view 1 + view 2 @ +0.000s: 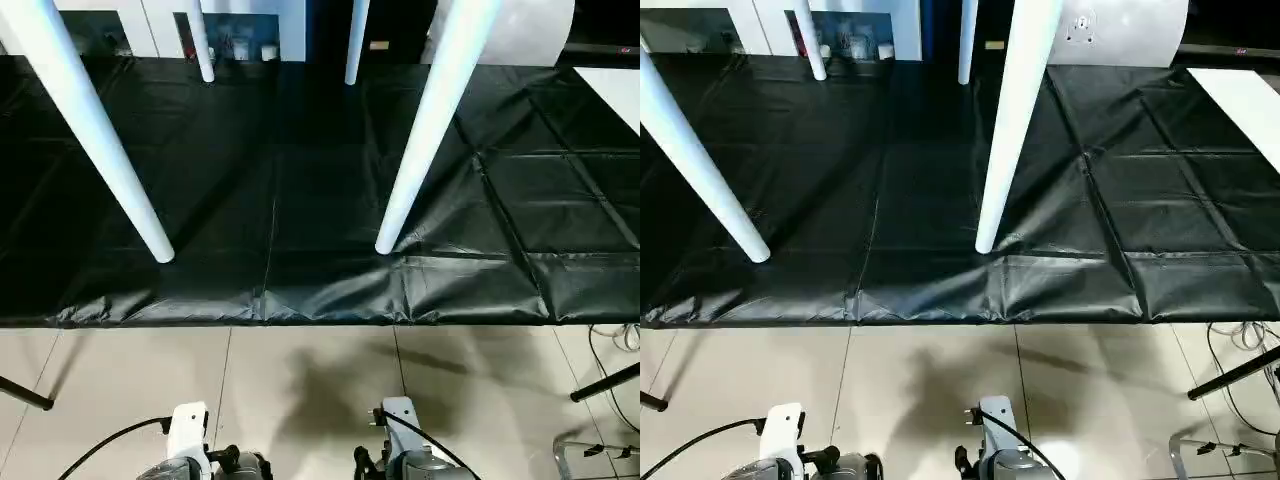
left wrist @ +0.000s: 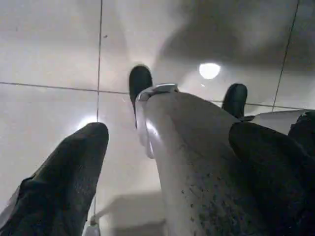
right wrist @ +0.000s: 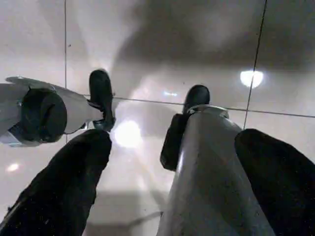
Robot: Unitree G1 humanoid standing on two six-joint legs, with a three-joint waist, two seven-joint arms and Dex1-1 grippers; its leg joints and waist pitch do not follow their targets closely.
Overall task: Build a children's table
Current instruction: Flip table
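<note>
Basically, children's table [image 1: 432,130] stands upright on the black sheet [image 1: 300,200], legs' long axes running steeply down, at 12 o'clock from both grippers. Left gripper [image 2: 167,142] and right gripper [image 3: 172,157] gape wide, empty.

The children's table [image 1: 432,120] is running off the frame's top edge, leaving its top unseen above four legs.
</note>
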